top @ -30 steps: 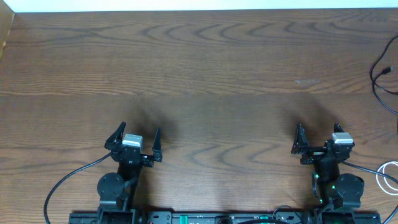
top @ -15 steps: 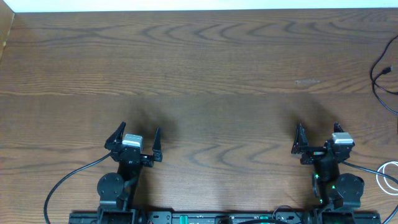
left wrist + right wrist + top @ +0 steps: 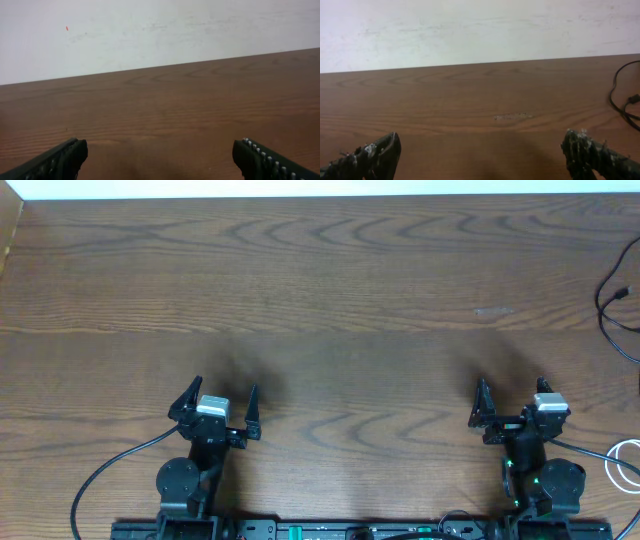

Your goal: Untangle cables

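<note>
A thin black cable (image 3: 606, 302) with a small plug end lies at the table's far right edge, partly out of frame; it also shows in the right wrist view (image 3: 619, 98). A white cable loop (image 3: 624, 461) peeks in at the lower right edge, beside the right arm's base. My left gripper (image 3: 222, 390) is open and empty near the front left of the table; its view (image 3: 160, 155) shows only bare wood between the fingers. My right gripper (image 3: 510, 387) is open and empty at the front right (image 3: 480, 150), well short of the black cable.
The brown wooden table (image 3: 320, 290) ends at a white wall at the back. A pale scuff (image 3: 493, 311) marks the wood ahead of the right gripper. A thick black arm wire (image 3: 108, 471) curves along the front left.
</note>
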